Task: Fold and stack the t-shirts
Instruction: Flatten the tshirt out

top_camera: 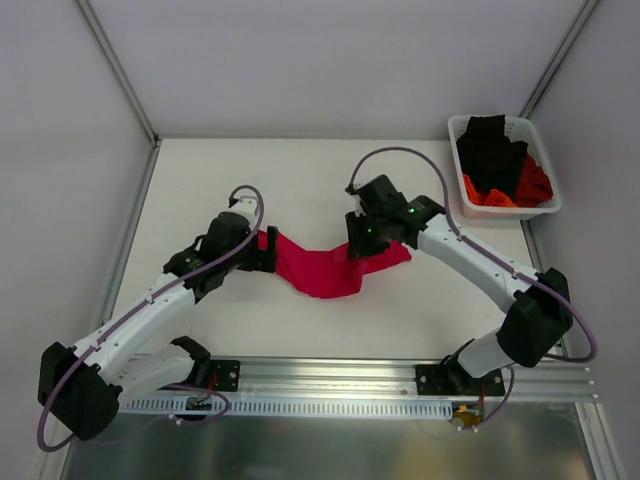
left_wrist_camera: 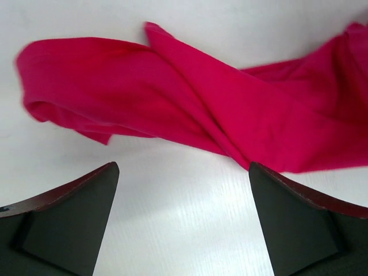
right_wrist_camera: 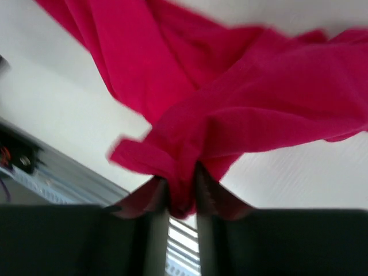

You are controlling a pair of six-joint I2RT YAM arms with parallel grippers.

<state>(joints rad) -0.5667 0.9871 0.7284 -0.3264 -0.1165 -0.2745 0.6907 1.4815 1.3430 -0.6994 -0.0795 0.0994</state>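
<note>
left gripper (left_wrist_camera: 183, 169): jaws spread wide with nothing between them. I see both dark fingers (left_wrist_camera: 75, 213) at the bottom of the wrist view, with bare white table (left_wrist_camera: 184, 230) showing in the gap.
right gripper (right_wrist_camera: 181, 187): jaws narrow, pinching a bunch of the pink shirt (right_wrist_camera: 259, 115). The cloth fans up and out from the tips, and that wrist view is a bit blurred.
pink shirt: sits mid-frame in the overhead view (top_camera: 320, 268), strung between the two grippers and drooping at its middle. The left end lies crumpled just ahead of the open left fingertips, not between them.
arms: left arm (top_camera: 150, 305) reaches in from lower left, right arm (top_camera: 480, 265) from lower right, and both bend toward centre.
basket (top_camera: 453, 150): white, upper right of the overhead view, well apart from the pink shirt.
basket contents: a black shirt (top_camera: 490, 150) heaped on top, with an orange-red shirt (top_camera: 527, 185) showing at the lower right.
</note>
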